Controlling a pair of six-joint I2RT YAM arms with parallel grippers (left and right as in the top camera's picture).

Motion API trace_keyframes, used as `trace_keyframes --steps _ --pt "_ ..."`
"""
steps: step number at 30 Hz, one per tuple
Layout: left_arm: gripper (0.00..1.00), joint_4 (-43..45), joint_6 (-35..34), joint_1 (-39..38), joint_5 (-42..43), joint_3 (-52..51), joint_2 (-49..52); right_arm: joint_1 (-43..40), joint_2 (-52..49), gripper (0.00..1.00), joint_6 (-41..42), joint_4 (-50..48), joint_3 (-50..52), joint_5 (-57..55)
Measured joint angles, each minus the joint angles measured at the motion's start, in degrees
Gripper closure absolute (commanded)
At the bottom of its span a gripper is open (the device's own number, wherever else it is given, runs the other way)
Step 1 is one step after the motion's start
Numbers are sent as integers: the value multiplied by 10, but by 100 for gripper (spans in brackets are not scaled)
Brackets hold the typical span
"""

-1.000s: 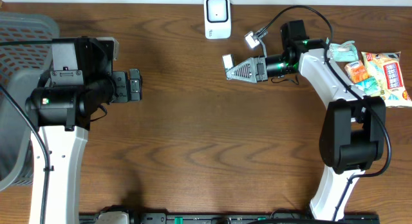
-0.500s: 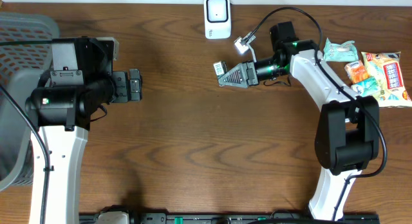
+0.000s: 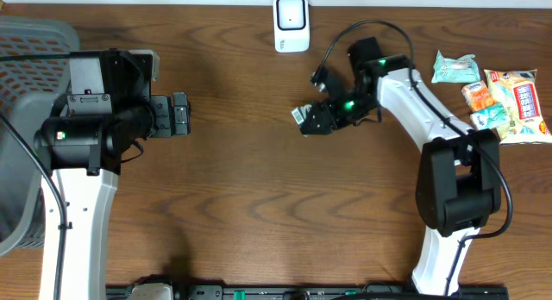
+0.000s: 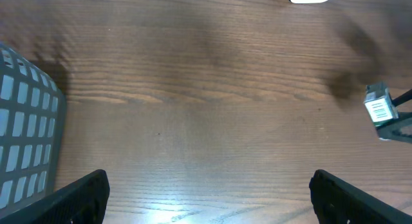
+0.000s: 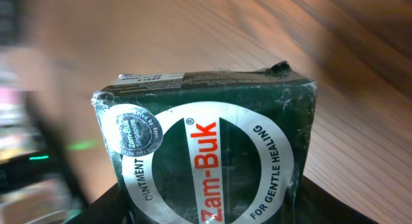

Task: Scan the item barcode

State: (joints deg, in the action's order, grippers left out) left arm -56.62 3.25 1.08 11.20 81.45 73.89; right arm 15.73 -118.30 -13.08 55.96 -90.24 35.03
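One box (image 5: 206,159) sits clamped in my right gripper (image 3: 310,119), jaws half apart. Scanner (image 3: 291,22) lies far of it; left gripper (image 3: 185,115) gapes empty.

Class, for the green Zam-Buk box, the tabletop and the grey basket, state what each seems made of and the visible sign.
Zam-Buk box: probably printed card under clear glossy film, which crinkles at the corners.
Tabletop: wood or wood-look laminate, with brown grain and a slight sheen.
Grey basket: likely moulded plastic, matte, with a regular grid of holes.
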Motion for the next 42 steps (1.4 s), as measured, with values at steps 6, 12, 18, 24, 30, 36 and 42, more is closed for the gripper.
trace_keyframes --steps 6,12,18,24,30,36,42 --pt "2 0 0 0 0 0 0 23 0 39 12 -6 26 -161" --pt "2 0 0 0 0 0 0 26 0 38 19 -23 63 -220" --pt "2 0 0 0 0 0 0 26 0 32 60 -25 64 -234" --pt "2 0 0 0 0 0 0 26 -1 27 122 32 26 -241" --pt "2 0 0 0 0 0 0 26 -1 13 205 41 -48 -166" --pt "2 0 0 0 0 0 0 26 -1 34 258 38 -53 -113" --pt "2 0 0 0 0 0 0 26 -1 1 373 58 -53 -164"
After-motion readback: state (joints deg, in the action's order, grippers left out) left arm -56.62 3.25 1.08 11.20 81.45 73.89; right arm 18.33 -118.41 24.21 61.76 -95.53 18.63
